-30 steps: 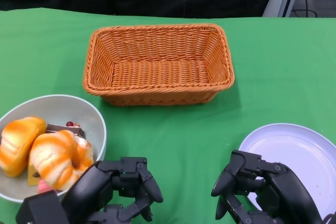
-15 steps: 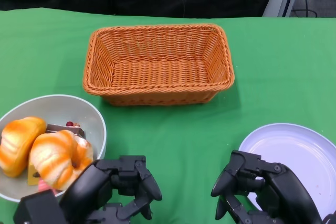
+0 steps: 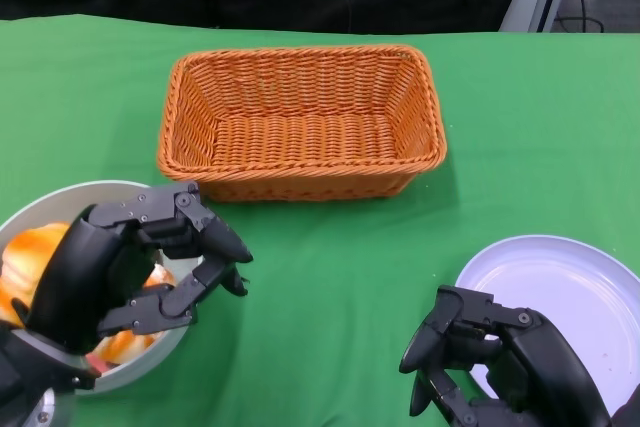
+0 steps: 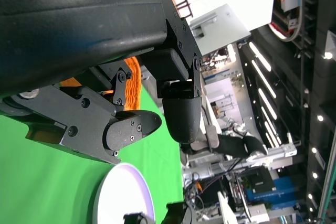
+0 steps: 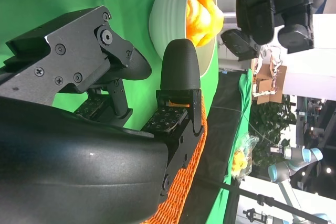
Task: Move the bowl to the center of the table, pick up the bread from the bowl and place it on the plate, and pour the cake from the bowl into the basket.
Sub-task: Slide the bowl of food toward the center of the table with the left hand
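Note:
A pale bowl (image 3: 60, 197) stands at the table's left front, also seen in the right wrist view as the bowl (image 5: 170, 22). Orange bread (image 3: 28, 247) shows in it; the bread (image 5: 202, 11) is plain in the right wrist view. My left hand (image 3: 135, 267) hovers over the bowl's right half with fingers apart and nothing in them, hiding most of the cake. The white plate (image 3: 565, 292) lies at the right front. My right hand (image 3: 490, 362) rests by the plate's left edge, fingers loosely bent and empty. The wicker basket (image 3: 300, 122) sits at the centre back.
Green cloth (image 3: 340, 257) covers the table between bowl, basket and plate. The left wrist view shows the plate (image 4: 123, 198) and a strip of the basket (image 4: 131, 77) past my fingers. Lab equipment stands beyond the table.
My left hand has lifted from the front edge and moved left and forward over the bowl, covering the bread and cake. The right hand has stayed put.

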You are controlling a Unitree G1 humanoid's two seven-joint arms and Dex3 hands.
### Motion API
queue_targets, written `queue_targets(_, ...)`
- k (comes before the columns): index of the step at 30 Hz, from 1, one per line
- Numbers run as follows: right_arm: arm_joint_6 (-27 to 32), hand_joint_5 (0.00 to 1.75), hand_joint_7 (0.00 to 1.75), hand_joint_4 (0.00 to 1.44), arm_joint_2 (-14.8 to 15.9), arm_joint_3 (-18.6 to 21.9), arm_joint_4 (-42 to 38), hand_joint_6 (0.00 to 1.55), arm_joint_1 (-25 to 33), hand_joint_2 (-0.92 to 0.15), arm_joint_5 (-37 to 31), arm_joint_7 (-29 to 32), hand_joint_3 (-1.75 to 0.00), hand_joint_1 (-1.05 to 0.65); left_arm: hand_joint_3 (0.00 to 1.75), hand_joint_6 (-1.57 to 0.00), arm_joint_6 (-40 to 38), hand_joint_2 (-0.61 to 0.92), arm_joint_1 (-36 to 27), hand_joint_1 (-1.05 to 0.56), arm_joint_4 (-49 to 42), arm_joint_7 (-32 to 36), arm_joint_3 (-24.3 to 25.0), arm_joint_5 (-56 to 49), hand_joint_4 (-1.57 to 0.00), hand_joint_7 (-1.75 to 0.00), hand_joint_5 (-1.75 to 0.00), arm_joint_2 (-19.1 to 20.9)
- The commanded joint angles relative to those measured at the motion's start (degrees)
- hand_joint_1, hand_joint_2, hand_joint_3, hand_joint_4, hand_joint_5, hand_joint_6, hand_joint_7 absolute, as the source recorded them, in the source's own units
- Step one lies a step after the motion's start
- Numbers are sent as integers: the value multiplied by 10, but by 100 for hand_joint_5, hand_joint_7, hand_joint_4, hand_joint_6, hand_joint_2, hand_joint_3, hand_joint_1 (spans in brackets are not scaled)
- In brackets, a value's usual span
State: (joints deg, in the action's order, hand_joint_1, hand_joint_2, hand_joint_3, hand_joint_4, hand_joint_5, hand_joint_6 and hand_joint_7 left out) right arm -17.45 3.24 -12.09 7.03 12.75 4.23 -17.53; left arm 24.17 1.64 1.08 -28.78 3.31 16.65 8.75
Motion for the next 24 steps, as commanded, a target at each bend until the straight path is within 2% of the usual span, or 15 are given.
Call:
queue_targets(1, -3, 135, 123, 86, -1, 4, -6, 76, -1, -61, 17, -5, -105, 0, 50, -90, 7, 89, 42, -7, -18, 47, 63, 8, -89, -78, -113, 18)
queue_targets(4, -2, 135, 123, 85, 1, 5, -6, 76, -1, -62, 17, -6, -103, -1, 45, -92, 9, 92, 70, -8, -46, 75, 96, 1, -88, -69, -106, 25)
queue_targets(6, 3, 135, 123, 85, 2, 5, -3, 76, -1, -64, 16, -5, -101, -1, 40, -97, 16, 92, 89, -9, -75, 98, 116, -13, -93, -58, -91, 32)
queue_targets(11, 3, 135, 123, 86, 0, 5, -3, 77, 0, -62, 10, -1, -102, 0, 27, -102, 40, 92, 134, -18, -167, 182, 159, -85, -98, -36, -69, 64)
queue_targets(15, 6, 135, 122, 86, 1, 7, -4, 76, 0, -62, 18, -6, -104, 1, 28, -109, 53, 92, 165, -18, -229, 228, 179, -103, -107, -16, -48, 81)
queue_targets(24, -6, 135, 122, 86, 0, 6, -10, 77, -2, -62, 3, 1, -102, 1, 22, -116, 43, 92, 199, -22, -344, 295, 172, -150, -113, -7, -33, 110)
